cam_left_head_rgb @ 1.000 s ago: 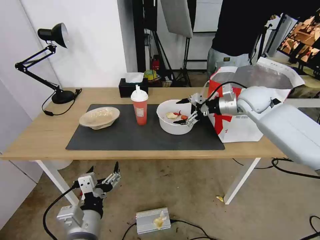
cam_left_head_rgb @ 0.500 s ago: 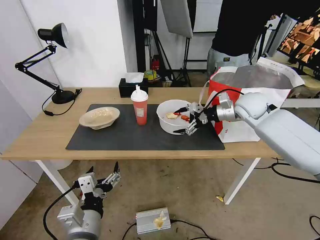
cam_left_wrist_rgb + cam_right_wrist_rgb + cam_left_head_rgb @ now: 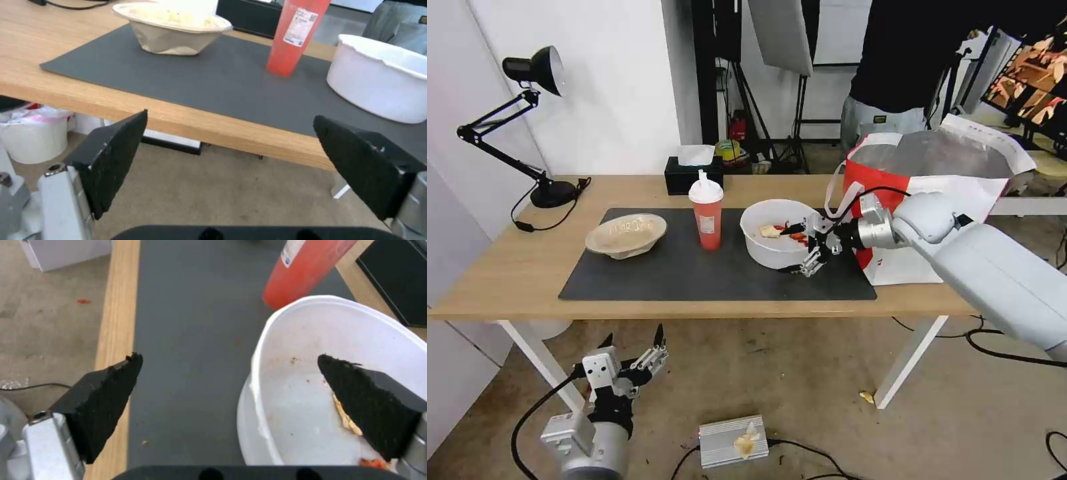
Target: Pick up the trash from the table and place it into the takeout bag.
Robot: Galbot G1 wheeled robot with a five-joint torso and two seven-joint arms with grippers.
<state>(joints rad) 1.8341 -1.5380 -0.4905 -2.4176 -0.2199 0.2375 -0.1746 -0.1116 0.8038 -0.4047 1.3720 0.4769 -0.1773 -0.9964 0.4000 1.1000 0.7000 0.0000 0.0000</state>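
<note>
Right of frame centre, the right gripper [image 3: 802, 249] gapes wide astride the white bowl [image 3: 774, 233]'s near rim, holding nothing; closing off-centre could tip out scraps; left gripper [image 3: 634, 347] hangs open, lower left.

White bowl [image 3: 775, 233], red cup [image 3: 706, 213], pulp bowl [image 3: 626, 235] upright on mat.
</note>
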